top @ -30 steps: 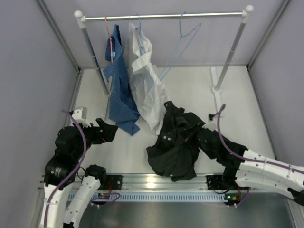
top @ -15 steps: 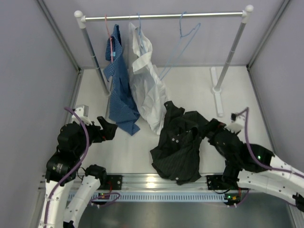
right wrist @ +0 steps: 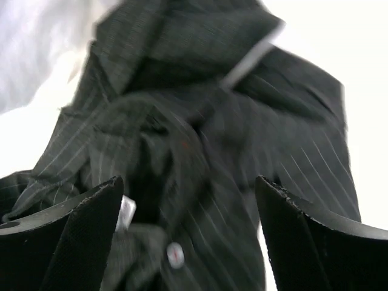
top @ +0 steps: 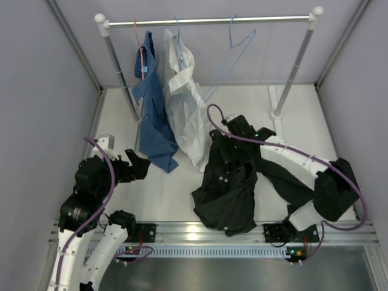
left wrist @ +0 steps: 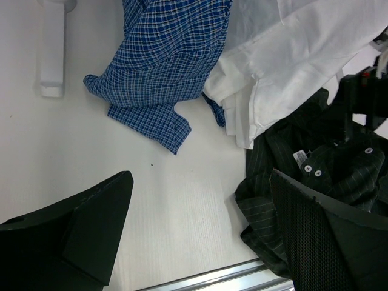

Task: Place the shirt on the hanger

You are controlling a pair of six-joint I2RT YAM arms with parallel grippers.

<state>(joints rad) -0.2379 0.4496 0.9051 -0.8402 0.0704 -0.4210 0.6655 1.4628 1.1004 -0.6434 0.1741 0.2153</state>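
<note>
The shirt [top: 225, 194] lies crumpled, black with faint pinstripes, on the table in front of the arms; it also shows at the right of the left wrist view [left wrist: 339, 176]. My right gripper [top: 233, 156] hangs open just over its far, upper part. In the right wrist view the shirt [right wrist: 200, 115] fills the space below the spread right gripper [right wrist: 188, 182], with nothing pinched. My left gripper [top: 140, 165] is open over bare table to the shirt's left, also open in its own view [left wrist: 201, 176]. The hanger [top: 232, 36], thin light-blue wire, hangs bare on the rail.
A blue checked shirt [top: 151, 115] and a white shirt [top: 185, 112] hang from the rail [top: 206, 21], their hems reaching the table beside the black shirt. The rail's right post [top: 294, 73] stands behind. A metal strip [top: 200, 230] runs along the near edge.
My right gripper has opened and let go of the shirt, and its arm has swung from the near right to the shirt's far side. The shirt settled slightly. The left arm barely moved.
</note>
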